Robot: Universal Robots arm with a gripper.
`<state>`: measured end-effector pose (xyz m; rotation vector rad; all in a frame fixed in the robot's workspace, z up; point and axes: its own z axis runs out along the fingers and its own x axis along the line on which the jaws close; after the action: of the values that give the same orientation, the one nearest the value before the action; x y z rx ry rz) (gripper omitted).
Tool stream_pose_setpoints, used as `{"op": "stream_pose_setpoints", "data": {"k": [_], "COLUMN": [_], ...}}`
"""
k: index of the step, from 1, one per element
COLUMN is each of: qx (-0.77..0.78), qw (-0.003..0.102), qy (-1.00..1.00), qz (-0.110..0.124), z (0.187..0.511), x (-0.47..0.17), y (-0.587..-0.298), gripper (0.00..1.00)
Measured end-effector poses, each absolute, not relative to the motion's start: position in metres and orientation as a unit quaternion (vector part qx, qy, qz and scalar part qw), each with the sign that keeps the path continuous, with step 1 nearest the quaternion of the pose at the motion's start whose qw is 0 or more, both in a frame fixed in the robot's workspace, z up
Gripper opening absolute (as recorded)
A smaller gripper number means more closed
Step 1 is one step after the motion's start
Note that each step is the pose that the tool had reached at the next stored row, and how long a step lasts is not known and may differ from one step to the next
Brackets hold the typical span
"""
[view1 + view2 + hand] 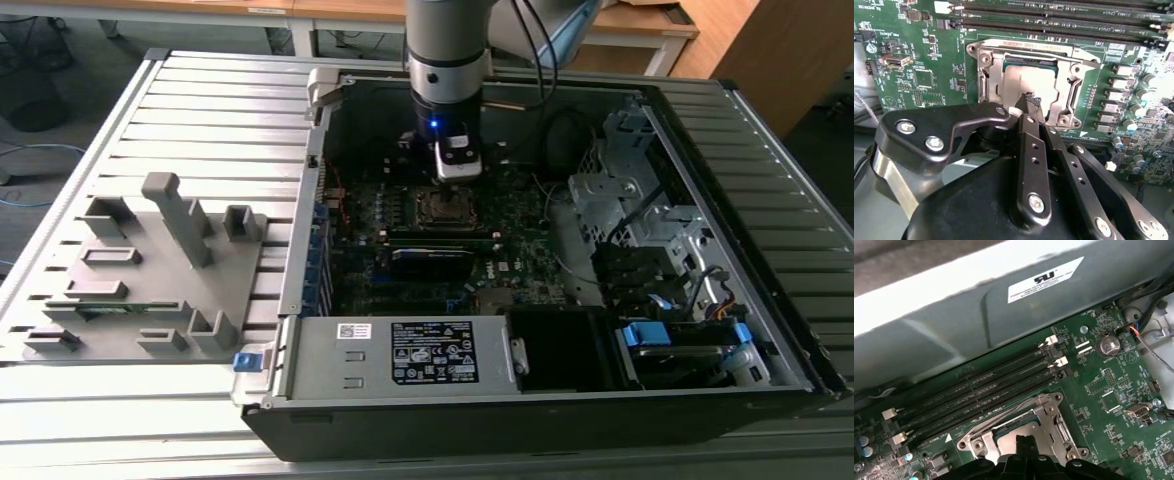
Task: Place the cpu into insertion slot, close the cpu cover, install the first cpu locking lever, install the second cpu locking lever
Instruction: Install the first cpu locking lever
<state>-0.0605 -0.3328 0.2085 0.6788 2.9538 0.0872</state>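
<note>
We see the fingers (1029, 102) pressed tight together, holding nothing, tips just over the cpu (1021, 82). The cpu lies flat in the insertion slot (988, 85) on the green board (919, 75) — the silver cpu cover (1066, 67) sits down around it inside the open computer case (747, 130).

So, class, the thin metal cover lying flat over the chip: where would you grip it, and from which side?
Probably by one bar of its rim, coming from straight above. The cover lies flat around the chip, so only its thin outer bars offer an edge to pinch, and its open middle exposes just the chip.
</note>
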Motion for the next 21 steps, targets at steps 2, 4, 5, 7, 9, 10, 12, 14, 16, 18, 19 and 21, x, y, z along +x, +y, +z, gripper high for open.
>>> {"op": "stream_pose_setpoints", "data": {"k": [2, 4, 5, 7, 9, 10, 12, 14, 16, 18, 19, 21], "qx": [0.223, 0.222, 0.222, 0.222, 0.220, 0.218, 0.213, 0.202, 0.187, 0.171, 0.162, 0.147], "qw": [0.049, 0.041, 0.037, 0.033, 0.032, 0.032, 0.031, 0.031, 0.031, 0.031, 0.031, 0.031], "qy": [0.973, 0.974, 0.974, 0.975, 0.975, 0.975, 0.977, 0.979, 0.982, 0.985, 0.986, 0.989], "qz": [0.023, 0.015, 0.012, 0.009, 0.009, 0.009, 0.009, 0.009, 0.010, 0.010, 0.011, 0.009], "z": [0.208, 0.208, 0.208, 0.208, 0.208, 0.208, 0.208, 0.207, 0.207, 0.207, 0.207, 0.207], "x": [-0.058, -0.056, -0.055, -0.053, -0.049, -0.048, -0.046, -0.046, -0.046, -0.046, -0.046, -0.045], "y": [-0.333, -0.333, -0.333, -0.333, -0.333, -0.333, -0.333, -0.333, -0.333, -0.333, -0.333, -0.333], "gripper": [0.11, 0.11, 0.11, 0.11, 0.11, 0.11, 0.11, 0.11, 0.11, 0.11, 0.11, 0.11]}}
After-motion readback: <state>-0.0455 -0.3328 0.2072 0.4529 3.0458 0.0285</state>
